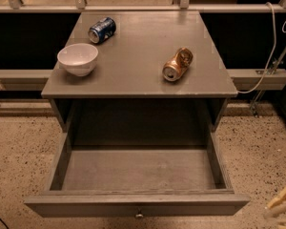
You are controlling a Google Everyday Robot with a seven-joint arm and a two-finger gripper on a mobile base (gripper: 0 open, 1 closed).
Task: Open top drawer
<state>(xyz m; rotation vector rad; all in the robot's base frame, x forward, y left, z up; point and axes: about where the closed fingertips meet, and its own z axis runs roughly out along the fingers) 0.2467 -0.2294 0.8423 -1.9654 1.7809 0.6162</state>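
Observation:
The top drawer (133, 204) of the grey cabinet stands pulled far out toward me, and its inside is bare. Its wide flat front faces toward me, with the small round metal knob (139, 215) at its centre. Only the tip of my gripper (282, 205), pale yellow, shows at the bottom right corner of the camera view. It is to the right of the drawer front and apart from it. It holds nothing that I can see. No other drawers show.
On the grey cabinet top (138, 80) stand a white bowl (77, 58) at the left, a blue can (101, 29) lying at the back left and a copper can (177, 64) lying at the right. A white cable (269, 46) hangs at the right. Speckled floor lies on both sides.

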